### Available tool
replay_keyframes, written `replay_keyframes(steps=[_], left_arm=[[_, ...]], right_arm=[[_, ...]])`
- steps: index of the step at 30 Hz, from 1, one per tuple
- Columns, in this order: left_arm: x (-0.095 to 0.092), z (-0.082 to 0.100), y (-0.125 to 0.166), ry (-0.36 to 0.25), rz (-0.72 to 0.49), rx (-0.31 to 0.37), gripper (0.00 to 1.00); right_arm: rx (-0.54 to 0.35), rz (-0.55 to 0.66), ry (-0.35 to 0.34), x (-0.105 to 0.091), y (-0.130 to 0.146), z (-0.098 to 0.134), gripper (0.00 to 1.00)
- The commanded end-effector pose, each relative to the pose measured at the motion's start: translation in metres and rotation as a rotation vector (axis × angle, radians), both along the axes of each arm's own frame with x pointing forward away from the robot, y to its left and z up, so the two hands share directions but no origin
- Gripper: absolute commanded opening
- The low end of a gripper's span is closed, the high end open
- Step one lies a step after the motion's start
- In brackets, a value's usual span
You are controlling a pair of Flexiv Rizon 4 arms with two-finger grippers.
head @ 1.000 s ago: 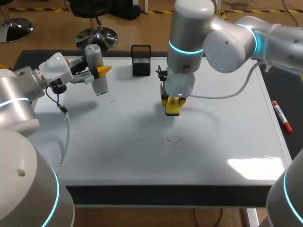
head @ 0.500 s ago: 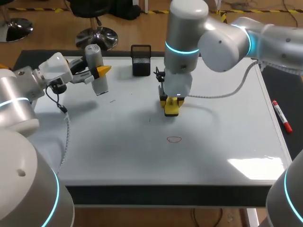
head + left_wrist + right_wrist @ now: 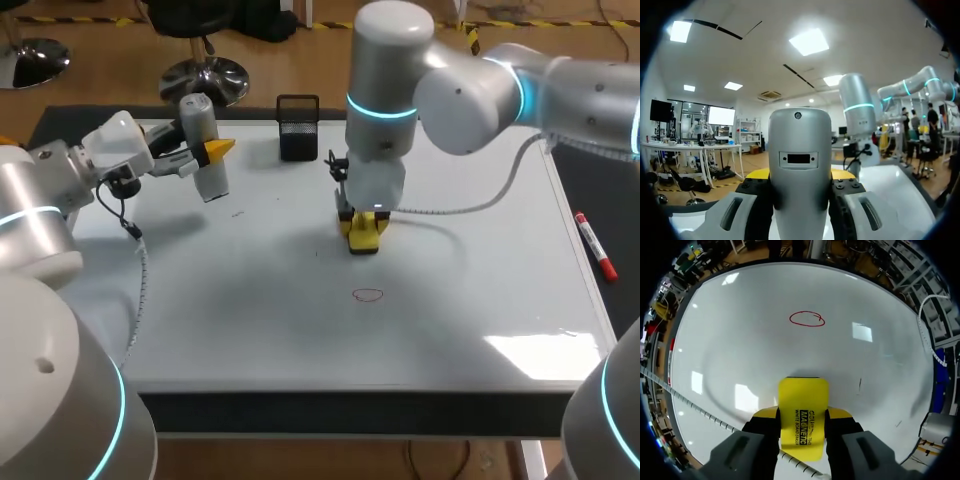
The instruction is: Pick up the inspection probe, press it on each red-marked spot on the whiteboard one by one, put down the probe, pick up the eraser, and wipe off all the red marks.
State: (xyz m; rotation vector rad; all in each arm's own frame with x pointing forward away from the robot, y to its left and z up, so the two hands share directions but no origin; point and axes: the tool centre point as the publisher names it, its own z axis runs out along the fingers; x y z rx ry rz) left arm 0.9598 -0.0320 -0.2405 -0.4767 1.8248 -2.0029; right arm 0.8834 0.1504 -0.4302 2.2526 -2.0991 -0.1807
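One red ring (image 3: 368, 294) shows on the whiteboard (image 3: 480, 260), near the light, stiff eraser (image 3: 803, 415) my right fingers (image 3: 839, 413) pinch by its sides, a sound hold I judge, while my left fingers (image 3: 841, 200) clasp the smooth probe (image 3: 800, 170) aloft.

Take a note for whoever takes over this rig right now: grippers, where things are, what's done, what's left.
Left gripper: shut on the probe, held up over the whiteboard's far left corner.
Right gripper: shut on the yellow eraser, low over the whiteboard's middle; I cannot tell if it touches.
Red mark: one small oval, unwiped, nearer the front edge than the eraser.
Done: eraser picked up. Left: put the probe down, wipe that mark.
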Motion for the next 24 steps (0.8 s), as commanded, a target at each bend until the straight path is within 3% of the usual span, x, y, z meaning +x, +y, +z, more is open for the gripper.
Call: replay_keyframes(steps=[1,11,24], left_arm=[[0.0,0.0,-0.001,-0.003,0.004,-0.002,0.0],[0.0,0.0,-0.001,-0.003,0.004,-0.002,0.0],[0.0,0.0,-0.001,-0.003,0.004,-0.002,0.0]], right_arm=[[-0.012,0.004,0.007,0.004,0.001,-0.004,0.0],[-0.031,-0.004,0.013,0.008,-0.011,-0.01,0.0],[-0.073,-0.078,0.045,0.002,-0.052,-0.022,0.0]])
